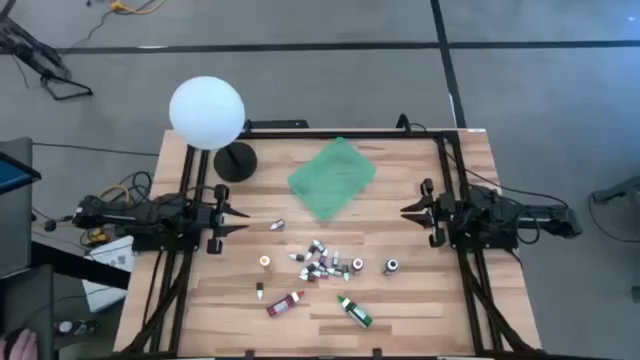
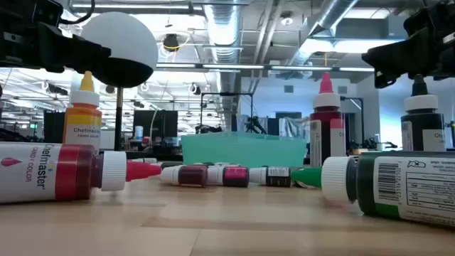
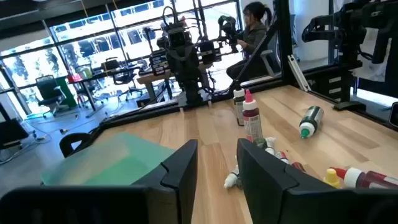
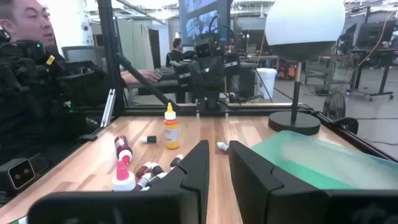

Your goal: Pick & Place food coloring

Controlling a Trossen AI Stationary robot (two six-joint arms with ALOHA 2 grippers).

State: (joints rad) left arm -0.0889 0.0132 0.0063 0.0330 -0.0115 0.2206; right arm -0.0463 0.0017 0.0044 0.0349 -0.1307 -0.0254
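Nothing is picked yet: the bottles (image 1: 318, 262) lie scattered on the table (image 1: 420, 310) just beside the green cloth (image 1: 332, 178) (probably their target), both pincers empty and only partly open, so one must reach in

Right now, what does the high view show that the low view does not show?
Only the high view shows the left gripper and the right gripper whole, both raised, apart from the bottles. Only the low view shows the red bottle's printed label and the room behind. Both show the green cloth, the white lamp and the lying green bottle.
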